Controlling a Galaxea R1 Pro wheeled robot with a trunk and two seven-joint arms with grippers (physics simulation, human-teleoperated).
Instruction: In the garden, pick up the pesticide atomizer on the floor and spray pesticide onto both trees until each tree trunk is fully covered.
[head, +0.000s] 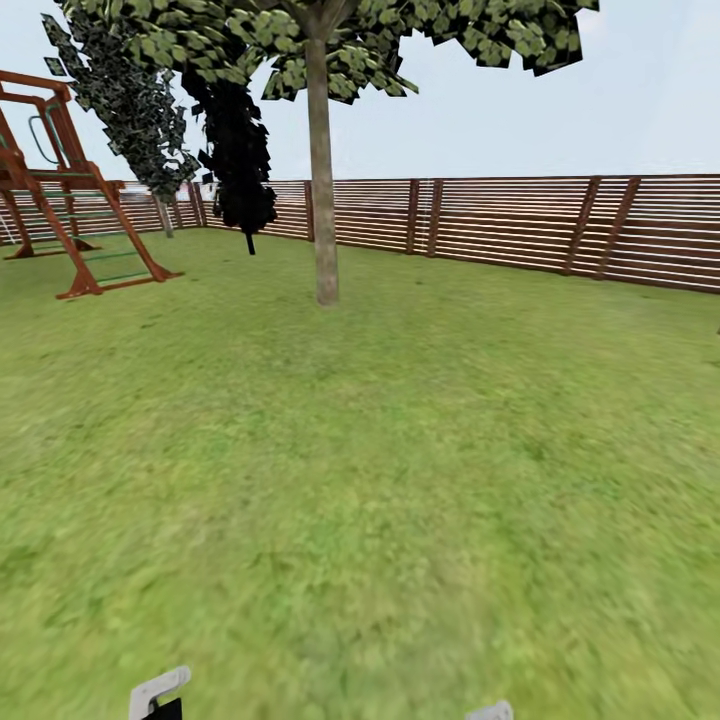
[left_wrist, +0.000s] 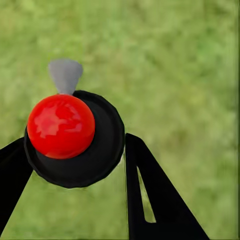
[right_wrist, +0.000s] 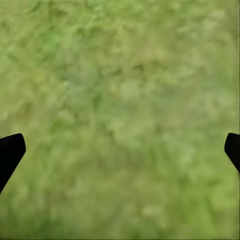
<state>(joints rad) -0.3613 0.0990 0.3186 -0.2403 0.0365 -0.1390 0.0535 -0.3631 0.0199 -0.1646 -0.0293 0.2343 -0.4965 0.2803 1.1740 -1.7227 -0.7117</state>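
While we face the garden lawn, our head view runs from a red-brown wooden play frame at the far left, past two dark-leaved trees standing close to the slatted fence, to a nearer tree whose straight grey-brown trunk rises from the grass a little left of centre. Its green foliage spreads across the top of the view. The fence continues behind it to the right edge.

At the bottom edge we see a light grey and black part of our left arm, low on the left side. In the left wrist view our left gripper pinches the pesticide atomizer: the black fingers sit on either side of its round black body, a red ball lies on top of it, and the grey nozzle points away over blurred grass.

Further right at the bottom edge, a small grey piece pokes in. In the right wrist view our right gripper is spread wide, its dark fingertips at opposite edges with nothing but grass between them.
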